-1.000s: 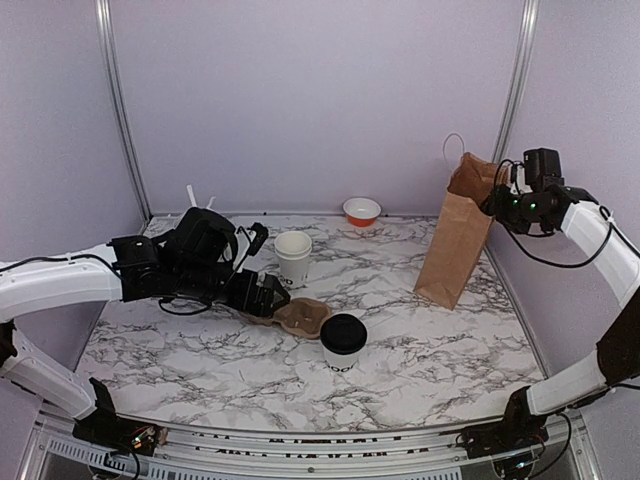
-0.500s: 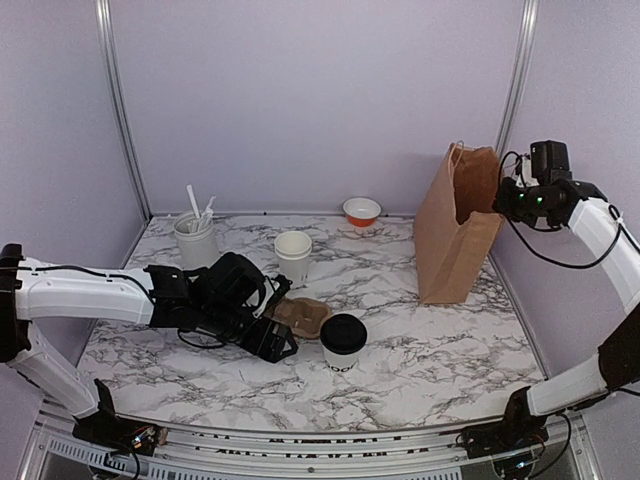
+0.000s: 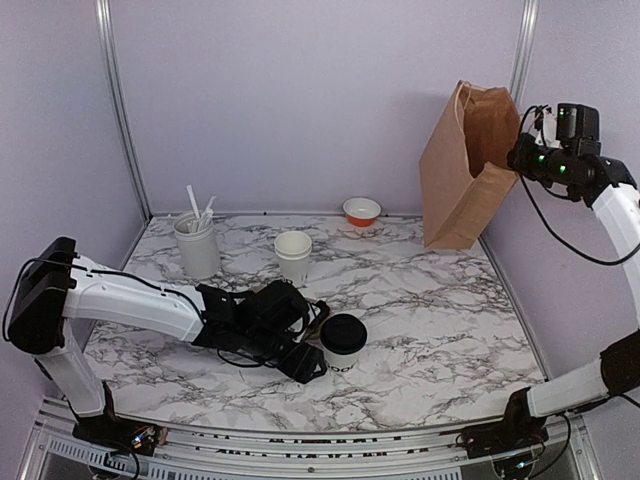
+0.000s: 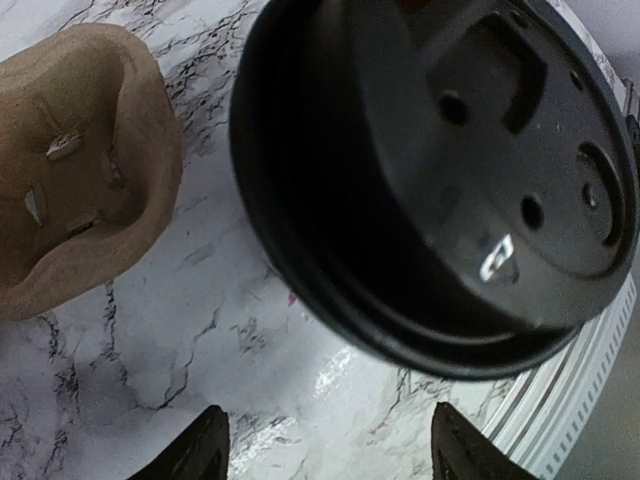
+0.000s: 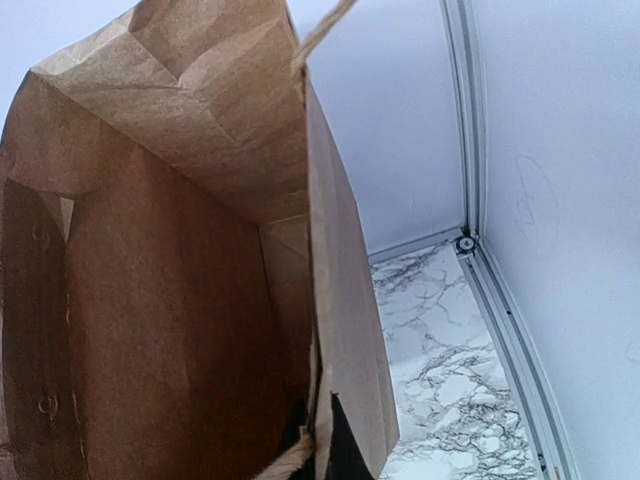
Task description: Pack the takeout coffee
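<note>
The takeout coffee (image 3: 343,341), a white cup with a black lid (image 4: 440,180), stands at the front middle of the marble table. My left gripper (image 3: 308,364) lies low just left of the cup, open, with its fingertips (image 4: 200,455) apart and only table between them. In the left wrist view the lid fills the space ahead of my left gripper (image 4: 330,455). My right gripper (image 3: 520,158) is shut on the top rim of a brown paper bag (image 3: 468,170), which hangs tilted above the back right. The right wrist view looks down into the bag (image 5: 180,300), with my right gripper (image 5: 322,452) on the rim.
A brown pulp cup carrier (image 4: 70,170) lies left of the coffee, mostly hidden under my left arm in the top view. A lidless white cup (image 3: 293,256), a white utensil holder (image 3: 197,246) and an orange-and-white bowl (image 3: 361,211) stand toward the back.
My left gripper slid from the carrier toward the coffee and its jaws narrowed a little. The right gripper shut on the bag's rim and raised the bag up and to the right.
</note>
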`<state>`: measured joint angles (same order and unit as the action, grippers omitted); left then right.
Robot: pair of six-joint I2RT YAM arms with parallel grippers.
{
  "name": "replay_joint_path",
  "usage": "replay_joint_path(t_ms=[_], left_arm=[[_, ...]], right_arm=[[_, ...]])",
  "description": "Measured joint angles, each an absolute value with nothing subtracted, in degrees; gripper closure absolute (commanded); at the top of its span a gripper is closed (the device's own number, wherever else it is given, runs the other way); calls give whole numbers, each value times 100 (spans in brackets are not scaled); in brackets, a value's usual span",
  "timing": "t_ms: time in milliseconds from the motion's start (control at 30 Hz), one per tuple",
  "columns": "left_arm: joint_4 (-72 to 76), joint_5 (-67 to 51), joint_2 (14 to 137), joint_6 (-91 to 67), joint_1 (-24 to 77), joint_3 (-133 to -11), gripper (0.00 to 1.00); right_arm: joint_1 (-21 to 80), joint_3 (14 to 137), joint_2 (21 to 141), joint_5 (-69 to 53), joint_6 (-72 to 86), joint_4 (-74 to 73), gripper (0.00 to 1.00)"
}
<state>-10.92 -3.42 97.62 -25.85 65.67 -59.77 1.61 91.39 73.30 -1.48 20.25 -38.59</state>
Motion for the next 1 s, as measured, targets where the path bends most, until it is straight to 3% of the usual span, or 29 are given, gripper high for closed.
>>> replay_joint_path(t_ms=[300, 1000], left_arm=[[-526, 12, 10337, -2460, 6713, -6285, 44], [-40, 353, 11861, -2005, 6777, -8053, 48]], right_arm=[[338, 9515, 7258, -274, 1968, -3817, 100], [493, 9692, 7205, -447, 1942, -3846, 100]])
